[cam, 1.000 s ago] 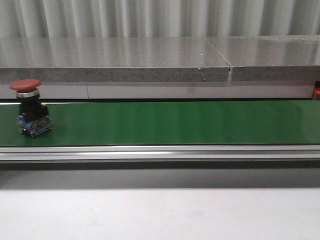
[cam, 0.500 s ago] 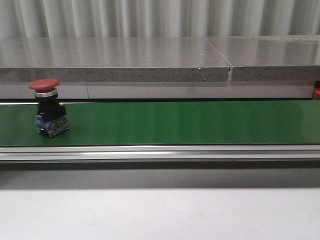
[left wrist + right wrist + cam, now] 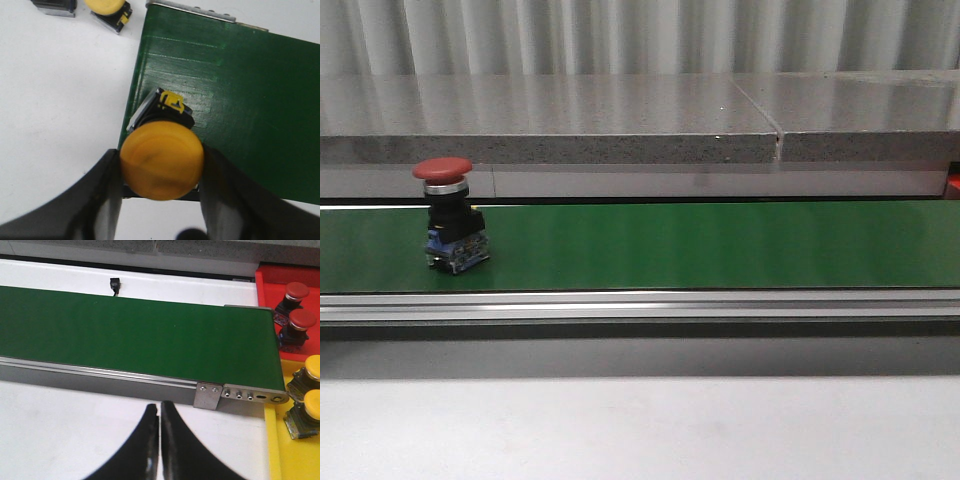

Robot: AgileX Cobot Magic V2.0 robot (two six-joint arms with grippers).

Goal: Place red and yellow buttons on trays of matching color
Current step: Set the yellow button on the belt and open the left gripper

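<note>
Rightward along the green belt goes the red button, upright. Left fingers are clamped on a yellow button at the belt's left end; right fingers are together. Rigid, light, top-heavy: grip under the cap.

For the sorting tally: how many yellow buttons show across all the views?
4. One yellow button sits between the left gripper's fingers over the green belt's end, one lies on the white table nearby, and two rest on the yellow tray. Others may be out of frame.
</note>
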